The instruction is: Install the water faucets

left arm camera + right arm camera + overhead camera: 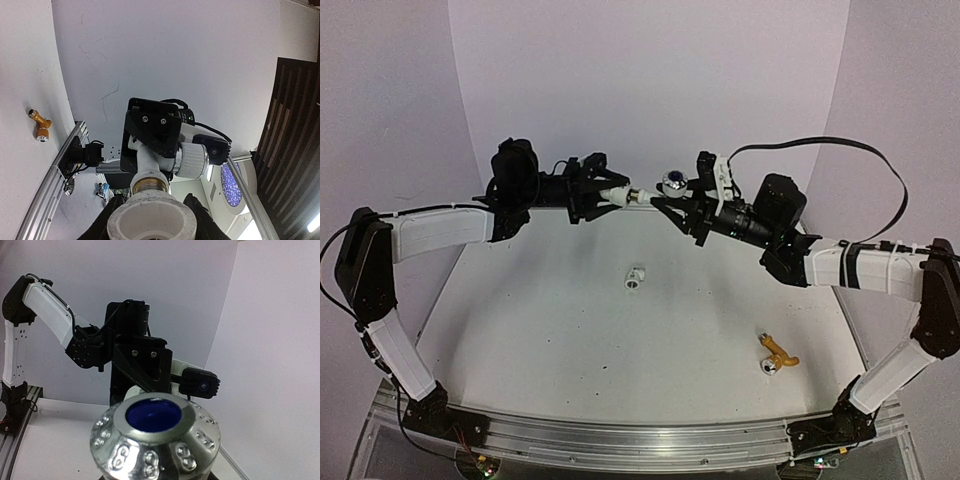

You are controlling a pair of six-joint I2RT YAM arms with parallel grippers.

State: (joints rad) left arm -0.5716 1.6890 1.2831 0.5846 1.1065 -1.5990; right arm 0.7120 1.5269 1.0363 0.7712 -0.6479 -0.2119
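High over the back of the table, the two grippers meet tip to tip. My left gripper (603, 197) is shut on a stubby white pipe fitting (618, 196), whose open mouth (152, 220) fills the bottom of the left wrist view between the black fingers (200, 215). A brass thread (149, 184) joins it to the white water faucet (660, 190). My right gripper (675, 200) is shut on that faucet, and its silvery knob with a blue centre (154, 437) hides the right fingers. The yellow-gold faucet (778, 356) lies loose on the table at the right front.
A second white pipe fitting (635, 276) lies on the white table (550, 330) near the middle. A white curved backdrop stands behind. An aluminium rail (620, 440) runs along the near edge between the arm bases.
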